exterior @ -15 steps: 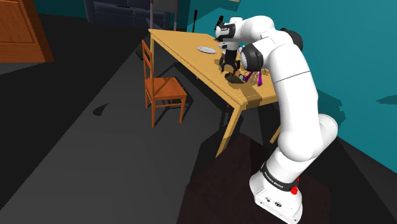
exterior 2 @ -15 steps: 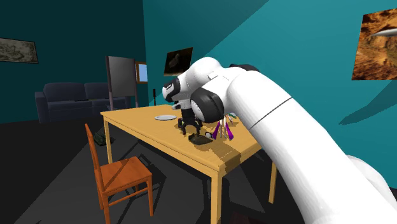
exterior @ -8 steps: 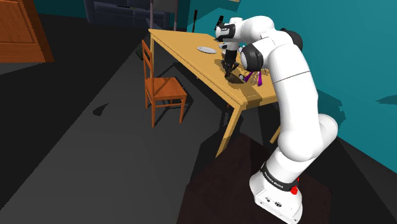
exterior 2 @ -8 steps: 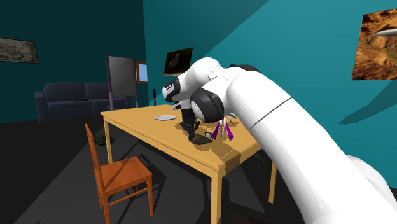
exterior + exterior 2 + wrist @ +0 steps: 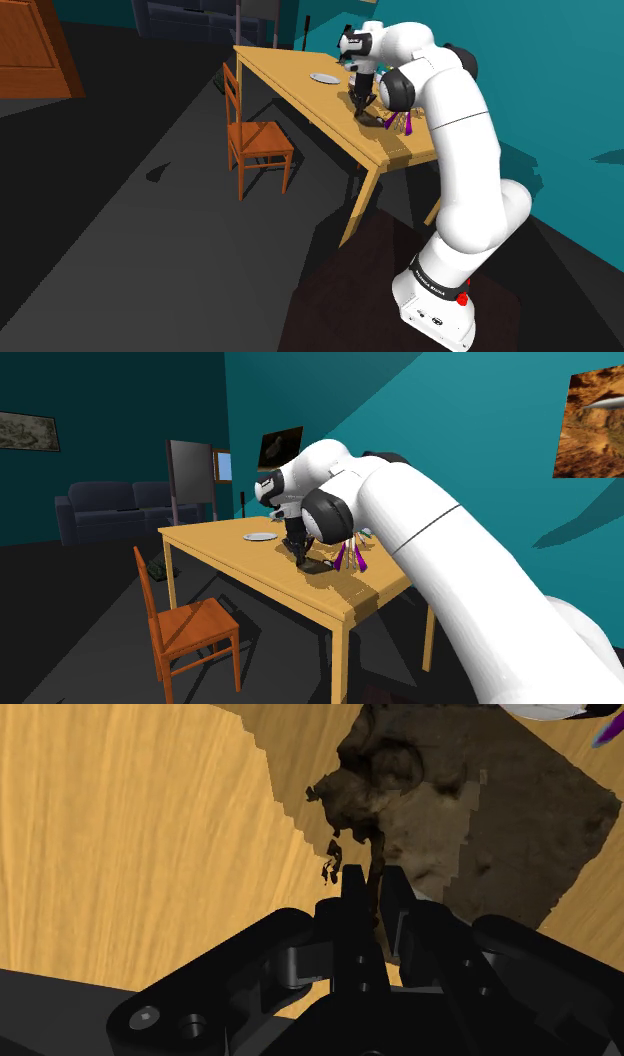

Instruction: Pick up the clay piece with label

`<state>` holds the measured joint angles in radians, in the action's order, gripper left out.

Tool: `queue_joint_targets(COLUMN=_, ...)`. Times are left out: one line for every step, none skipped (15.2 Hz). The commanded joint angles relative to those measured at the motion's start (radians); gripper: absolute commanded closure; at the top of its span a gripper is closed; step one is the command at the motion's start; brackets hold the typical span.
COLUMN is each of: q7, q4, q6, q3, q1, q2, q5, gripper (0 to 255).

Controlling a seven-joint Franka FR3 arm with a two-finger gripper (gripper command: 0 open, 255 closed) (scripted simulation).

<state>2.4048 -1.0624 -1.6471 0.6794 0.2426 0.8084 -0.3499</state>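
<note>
Gripper [image 5: 372, 899] state: we read the two black fingers [image 5: 352, 909] as almost together, clamped on a thin dark-brown edge of the clay piece [image 5: 375, 769]. That sliver runs out from between the fingertips and widens into the lumpy main body, which lies just ahead of the gripper over the wooden table [image 5: 130, 824]. We cannot tell from the wrist view whether the body rests on the wood or hangs clear of it. A dark shadow [image 5: 500, 824] covers the surface beside and beyond it.

In the shoulder view, upper middle of the frame, the gripper [image 5: 360, 106] points down at the table [image 5: 290, 80]. The clay piece [image 5: 375, 120] shows as a small dark mass touching the fingertips on their lower-right side. A pale plate [image 5: 324, 78] lies on the table up and to the left of the gripper, apart from it. Purple items [image 5: 407, 122] lie just right of the clay piece, near the arm. A wooden chair [image 5: 258, 140] stands left of the table.

In the second exterior view, centre of the frame, the gripper [image 5: 300, 556] is down at the table [image 5: 220, 547]. The clay piece [image 5: 318, 565] sits low and flat at its right, in contact with the fingertips. The plate [image 5: 260, 536] is to the left, the purple items [image 5: 347, 555] are to the right, and the chair [image 5: 190, 627] is in the lower left.
</note>
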Motion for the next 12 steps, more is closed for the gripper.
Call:
queue_joint_targets(q7=-0.001, q4=0.028, q6=0.026, q3=0.001, q1=0.009, q2=0.000, q5=0.001, gripper=255)
queue_joint_targets(q7=-0.002, q4=0.043, q6=0.040, q3=0.001, q1=0.013, q2=0.000, q5=0.002, gripper=255)
queue_joint_targets(q7=-0.003, q4=0.059, q6=0.054, q3=0.001, q1=0.018, q2=0.000, q5=0.002, gripper=255)
queue_joint_targets(q7=-0.004, q4=0.076, q6=0.068, q3=0.001, q1=0.023, q2=0.001, q5=0.002, gripper=255)
queue_joint_targets(q7=-0.005, q4=0.094, q6=0.083, q3=0.000, q1=0.028, q2=0.002, q5=0.002, gripper=255)
queue_joint_targets(q7=-0.006, q4=0.113, q6=0.098, q3=0.000, q1=0.034, q2=0.004, q5=0.002, gripper=255)
queue_joint_targets(q7=-0.007, q4=0.133, q6=0.114, q3=-0.001, q1=0.040, q2=0.007, q5=0.001, gripper=255)
queue_joint_targets(q7=-0.009, q4=0.154, q6=0.130, q3=-0.002, q1=0.047, q2=0.010, q5=0.001, gripper=255)
queue_joint_targets(q7=-0.010, q4=0.177, q6=0.147, q3=-0.003, q1=0.055, q2=0.014, q5=0.000, gripper=255)
queue_joint_targets(q7=-0.012, q4=0.202, q6=0.165, q3=-0.005, q1=0.063, q2=0.018, q5=-0.002, gripper=255)
queue_joint_targets(q7=-0.012, q4=0.205, q6=0.168, q3=-0.005, q1=0.064, q2=0.019, q5=-0.002, gripper=255)
queue_joint_targets(q7=-0.012, q4=0.206, q6=0.168, q3=-0.005, q1=0.064, q2=0.019, q5=-0.002, gripper=255)
